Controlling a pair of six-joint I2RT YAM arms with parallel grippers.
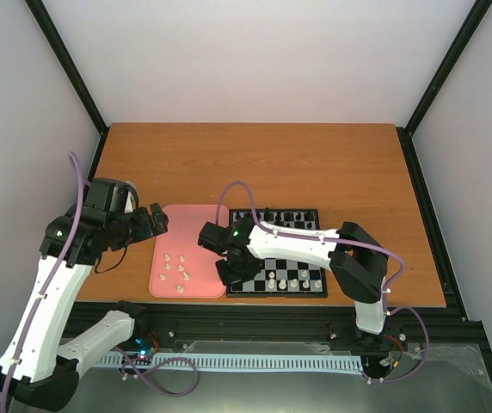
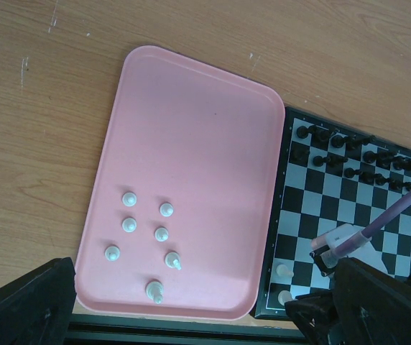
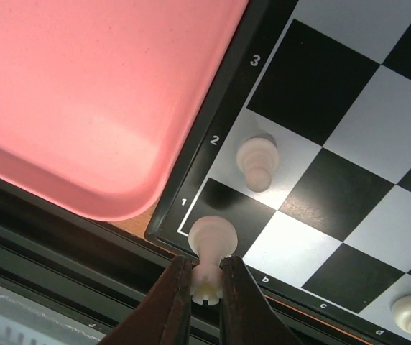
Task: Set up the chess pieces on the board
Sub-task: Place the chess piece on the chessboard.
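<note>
Right claw point(image 3: 207, 277) pinches a cream-white, notch-topped rook point(image 3: 212, 236) on the board point(image 3: 349, 165) corner.

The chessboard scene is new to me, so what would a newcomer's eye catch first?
The right end effector pinches a cream-white chess piece at the near-left corner square of the black-and-silver checked board. Next comes the rounded pink plastic tray left of it, holding seven loose white chessmen.

- board point(image 3: 227, 108), black border strip: white digits 1, 2, 3; the 1 just up and left of the right claw point(image 3: 205, 277); 2 and 3 farther up beyond it
- same border, edge running past the claw: white letters b, c, d; b just right of the claw; c and d farther right
</note>
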